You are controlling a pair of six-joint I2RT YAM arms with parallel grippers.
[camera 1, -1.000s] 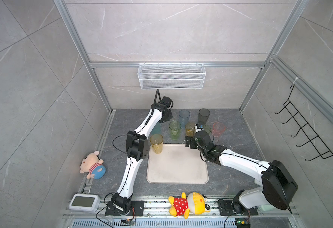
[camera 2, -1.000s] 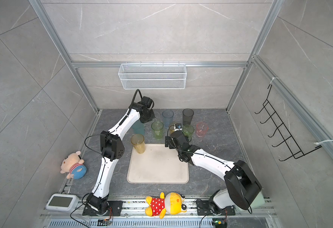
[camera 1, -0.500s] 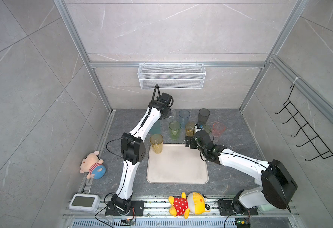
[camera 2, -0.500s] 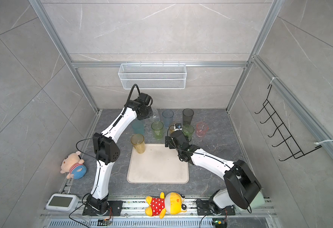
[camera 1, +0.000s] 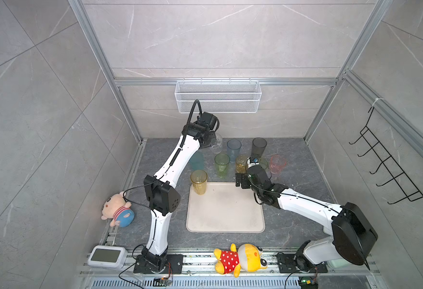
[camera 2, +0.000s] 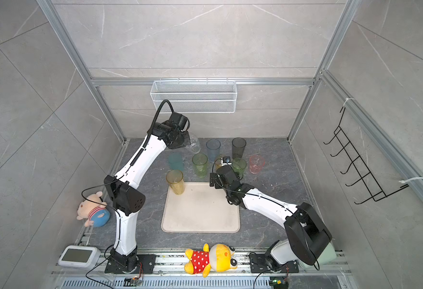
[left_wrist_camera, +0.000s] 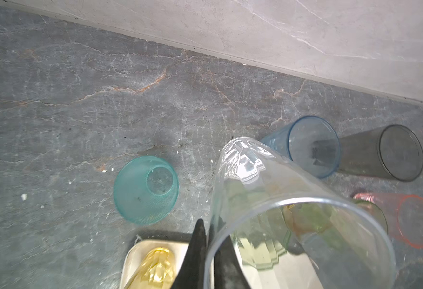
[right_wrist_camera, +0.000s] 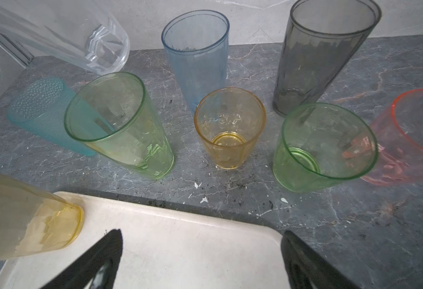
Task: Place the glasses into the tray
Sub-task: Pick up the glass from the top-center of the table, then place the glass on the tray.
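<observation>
- The desk (camera 1: 293, 225), a dark marbled slab, carries all the glasses but one.
- The tray (camera 1: 225, 215), cream with a low rim, lies flat on the middle of the desk, and we count one glass on it.
- The left gripper (camera 1: 209, 141) is raised over the far left part of the desk. Its fingers (left_wrist_camera: 197, 260) are pinched on the wall of the clear tumbler (camera 1: 216, 146) at the rim (one finger inside, one outside, as the left wrist view shows). The tumbler hangs tilted, off the desk.
- The right gripper (camera 1: 241, 180) hovers over the tray's far edge, near its right corner, with its jaws spread wide and nothing between them.
- The yellow tumbler (camera 1: 198, 182) stands upright on the tray's far left corner.
- Beyond the tray, on the bare desk, we see the taller glasses: the tall green tumbler (camera 1: 222, 164), the pale blue tumbler (camera 1: 233, 147) and the smoke-grey tumbler (camera 1: 259, 147). The teal tumbler (camera 1: 195, 160) stands to their left, beside the left arm.
- The shorter ones stand in a row near the right gripper: the amber tumbler (right_wrist_camera: 230, 127), the short green tumbler (right_wrist_camera: 323, 147) and the pink tumbler (camera 1: 277, 164). None of them touches the tray.
</observation>
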